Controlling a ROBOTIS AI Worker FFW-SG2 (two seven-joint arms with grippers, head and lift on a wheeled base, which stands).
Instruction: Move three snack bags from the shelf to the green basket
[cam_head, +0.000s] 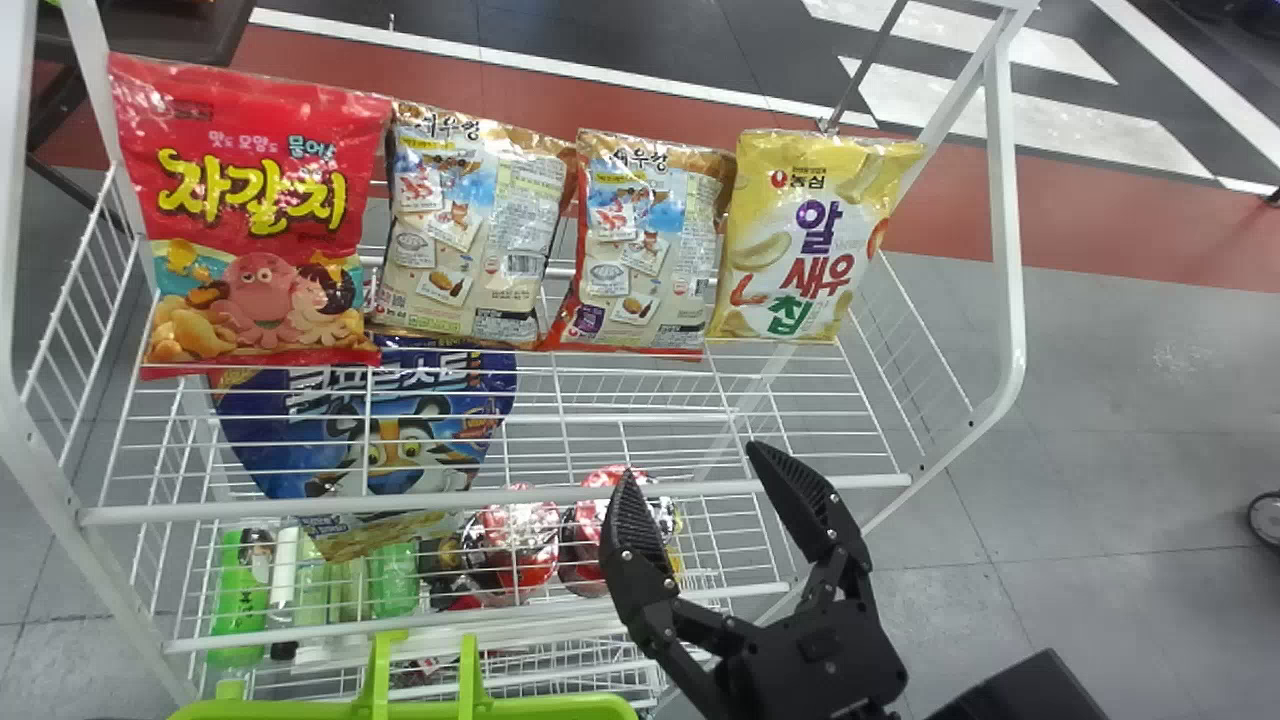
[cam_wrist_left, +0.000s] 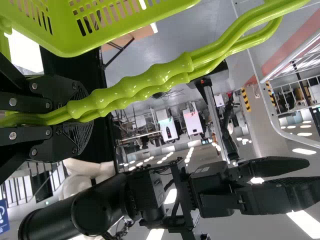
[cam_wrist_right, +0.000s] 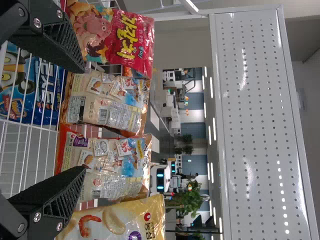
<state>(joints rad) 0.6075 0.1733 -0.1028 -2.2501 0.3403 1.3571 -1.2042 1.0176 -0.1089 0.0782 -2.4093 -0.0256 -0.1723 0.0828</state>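
- Snack bags (cam_head: 640, 250), head view: red bag (cam_head: 250, 200), two beige bags (cam_head: 475, 225), yellow bag (cam_head: 810, 240), in a row on the wire shelf (cam_head: 560, 493). Likely light, puffed, slick, contents brittle; suggest a gentle pinch across the upper body — no hard squeeze. Right gripper (cam_head: 690, 462) wide, empty, near the shelf's front rail. Below: blue bag (cam_head: 410, 440), green bottle (cam_head: 240, 590). Green basket (cam_head: 400, 709) in front; contents cannot be told.
- Left wrist view: left gripper (cam_wrist_left: 86, 115) clamped on the basket handles (cam_wrist_left: 145, 82).
- Right wrist view: fingers well parted — beige bags beyond, ungripped; film creased, probably soft.
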